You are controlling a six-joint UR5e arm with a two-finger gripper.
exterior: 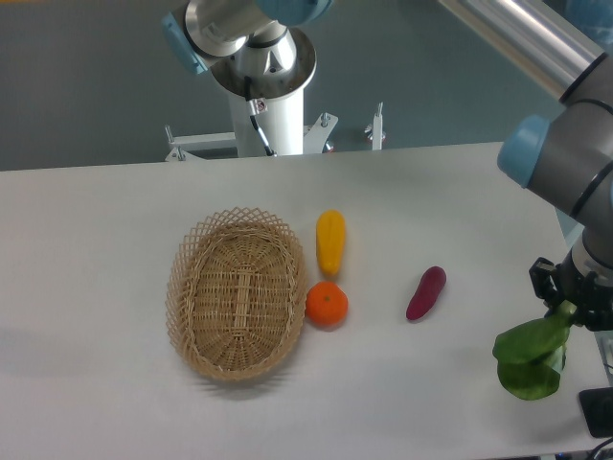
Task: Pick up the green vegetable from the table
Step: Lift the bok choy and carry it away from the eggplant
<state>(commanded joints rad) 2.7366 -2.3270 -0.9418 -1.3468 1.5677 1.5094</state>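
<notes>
At the table's (pixel 115 240) right edge, the gripper (pixel 565 309) apparently clamps the green vegetable (pixel 530 358).

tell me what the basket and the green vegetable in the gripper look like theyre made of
The basket looks like woven wicker or rattan: tan strands, an open lattice rim, a matte finish. The green vegetable, held by the gripper, looks like moulded plastic or perhaps soft foam: uniform dark green with a slight sheen; which one is unclear.

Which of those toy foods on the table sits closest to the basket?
The orange fruit: round, right against the wicker basket's right rim. The yellow vegetable lies slightly farther off; the purple one much farther.
</notes>
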